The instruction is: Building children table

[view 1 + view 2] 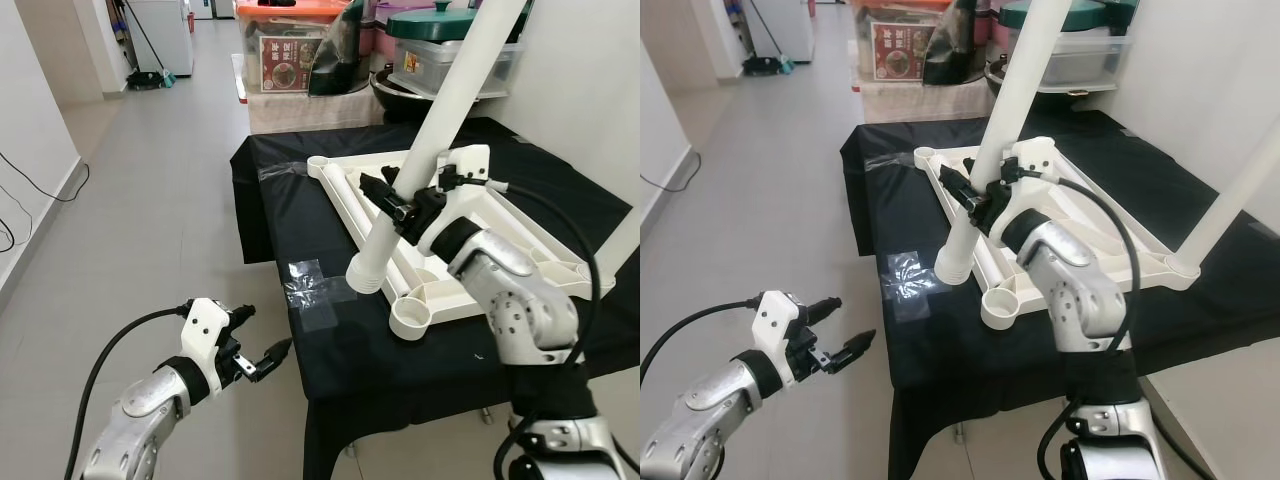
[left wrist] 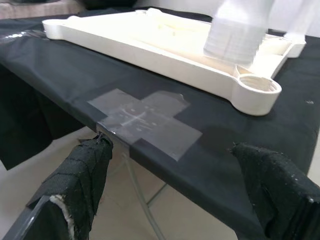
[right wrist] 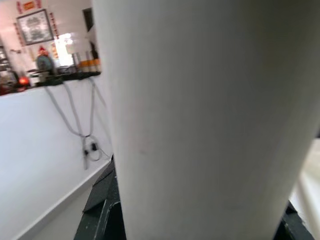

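Grey tiled floor [image 1: 170, 200] running back along a hallway, with a low surface [image 1: 300, 220] draped in black cloth in front. Upturned white table top [image 1: 520, 235] lying on that cloth, round corner socket [image 1: 410, 318] near the front edge, clear tape cross [image 1: 318, 290] stuck just beside it. Right end effector [image 1: 390, 197] clamped round a white table leg [image 1: 440, 130], tilted, lower end hanging above the tray beside the socket. Left end effector [image 1: 262, 345] about level with the surface, at its edge, fingers spread, gripping nothing. Behind, stacked storage boxes, one with a red label [image 1: 285, 62] too small to read.

Right eye: second white leg [image 1: 1230, 205] standing at the near right corner of the table top.

Left wrist: two black fingertips [image 2: 82, 170] well apart, tape cross and socket between and beyond them.

Right wrist: white leg close up; framed picture [image 3: 35, 27] on a far wall, writing illegible.
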You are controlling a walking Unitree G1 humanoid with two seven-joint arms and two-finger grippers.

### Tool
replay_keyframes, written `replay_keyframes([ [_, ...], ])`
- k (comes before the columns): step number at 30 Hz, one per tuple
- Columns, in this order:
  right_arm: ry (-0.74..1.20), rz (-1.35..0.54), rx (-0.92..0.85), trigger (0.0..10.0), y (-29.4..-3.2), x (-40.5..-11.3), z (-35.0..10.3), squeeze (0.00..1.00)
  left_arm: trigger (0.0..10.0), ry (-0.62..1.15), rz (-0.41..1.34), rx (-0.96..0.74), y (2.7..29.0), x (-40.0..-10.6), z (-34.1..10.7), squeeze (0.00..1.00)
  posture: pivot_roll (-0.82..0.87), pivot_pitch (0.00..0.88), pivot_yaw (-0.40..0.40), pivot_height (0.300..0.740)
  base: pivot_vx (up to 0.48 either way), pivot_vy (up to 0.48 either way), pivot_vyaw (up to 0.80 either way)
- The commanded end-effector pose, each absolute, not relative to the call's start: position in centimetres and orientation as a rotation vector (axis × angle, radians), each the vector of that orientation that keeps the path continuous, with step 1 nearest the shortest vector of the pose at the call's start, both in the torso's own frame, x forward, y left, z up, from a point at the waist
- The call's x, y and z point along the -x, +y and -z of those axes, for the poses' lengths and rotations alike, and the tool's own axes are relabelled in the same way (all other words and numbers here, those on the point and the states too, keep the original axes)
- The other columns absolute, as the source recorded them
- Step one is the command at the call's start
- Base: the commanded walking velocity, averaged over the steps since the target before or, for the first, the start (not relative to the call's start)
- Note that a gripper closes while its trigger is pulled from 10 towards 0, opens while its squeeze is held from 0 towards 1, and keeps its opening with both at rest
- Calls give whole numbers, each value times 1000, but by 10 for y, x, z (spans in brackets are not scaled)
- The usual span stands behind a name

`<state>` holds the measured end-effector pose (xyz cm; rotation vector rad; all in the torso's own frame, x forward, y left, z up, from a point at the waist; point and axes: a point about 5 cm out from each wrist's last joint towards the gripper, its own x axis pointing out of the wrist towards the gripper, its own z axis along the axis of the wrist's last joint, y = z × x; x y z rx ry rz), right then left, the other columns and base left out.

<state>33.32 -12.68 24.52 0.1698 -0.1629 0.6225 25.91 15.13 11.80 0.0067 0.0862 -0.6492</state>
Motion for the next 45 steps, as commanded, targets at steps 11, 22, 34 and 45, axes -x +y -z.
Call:
replay_keyframes([
  [11, -178, -557, -188, 0, -116, -333, -235, 0, 10000, 48, 507, 61, 154, -269, -125, 0, 5, 0, -55, 740, 0, -223, 420],
  [22, -193, -516, -209, 0, -114, -333, -233, 0, 10000, 22, 440, 104, 160, -275, -131, 0, 3, 0, -49, 740, 171, 0, 0],
  [34, -205, -489, -214, 0, -112, -332, -230, 0, 10000, 20, 458, 106, 157, -272, -130, 0, 2, 0, -47, 740, 275, 0, 0],
  [45, -222, -515, -187, 0, -112, -332, -234, 0, 10000, 27, 479, 84, 152, -270, -127, 0, 2, 0, -50, 740, 0, 0, 0],
])
